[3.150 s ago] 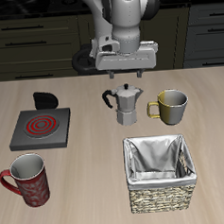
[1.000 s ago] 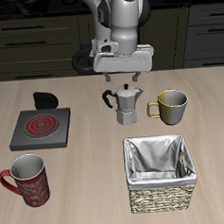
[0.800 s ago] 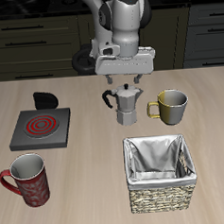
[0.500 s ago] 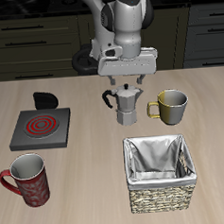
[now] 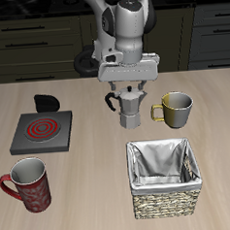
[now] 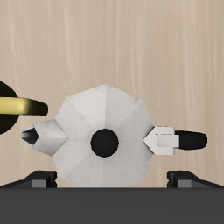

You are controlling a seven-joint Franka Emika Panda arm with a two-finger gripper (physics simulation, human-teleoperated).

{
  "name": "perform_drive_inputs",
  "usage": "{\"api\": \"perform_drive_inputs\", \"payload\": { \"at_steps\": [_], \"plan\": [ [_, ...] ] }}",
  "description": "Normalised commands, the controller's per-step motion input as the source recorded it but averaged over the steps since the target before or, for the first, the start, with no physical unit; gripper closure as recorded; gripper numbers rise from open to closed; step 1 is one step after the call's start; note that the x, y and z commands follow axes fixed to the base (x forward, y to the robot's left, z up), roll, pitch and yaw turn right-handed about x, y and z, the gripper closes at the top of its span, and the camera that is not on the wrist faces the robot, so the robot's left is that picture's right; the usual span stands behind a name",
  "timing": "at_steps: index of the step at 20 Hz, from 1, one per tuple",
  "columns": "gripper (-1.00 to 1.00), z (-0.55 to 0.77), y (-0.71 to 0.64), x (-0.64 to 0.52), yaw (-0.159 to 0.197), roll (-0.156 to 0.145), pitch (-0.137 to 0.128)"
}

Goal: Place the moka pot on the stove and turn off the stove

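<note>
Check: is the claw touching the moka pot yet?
Cannot tell. In the exterior view the claw overlaps the moka pot top; the wrist view looks straight down on the pot, fingers barely visible.

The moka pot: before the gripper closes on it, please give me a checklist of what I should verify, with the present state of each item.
1. Gripper directly above the moka pot: not yet, still a little behind it.
2. Jaws open: ok.
3. Pot upright on the table: ok.
4. Fingers low enough to clamp the pot: cannot tell.
5. Olive mug apart from the pot, though close: ok.
6. Stove top free for the pot, burner rings glowing red, so not yet turned off: ok.
</note>
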Motion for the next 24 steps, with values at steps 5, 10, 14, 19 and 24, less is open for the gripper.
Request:
{"api": "perform_drive_inputs", "payload": {
  "at_steps": [5, 10, 14, 19, 24],
  "plan": [
    [-1.0, -0.13, 0.05, 0.05, -0.007, 0.014, 0.018],
    [-1.0, -0.16, 0.0, 0.01, -0.024, 0.007, 0.034],
    [-1.0, -0.17, -0.1, 0.01, -0.048, 0.006, 0.041],
    [1.0, -0.1, -0.05, -0.03, -0.014, 0.004, 0.002],
    [1.0, 0.04, -0.17, -0.03, -0.013, -0.026, -0.013]
  ]
}}
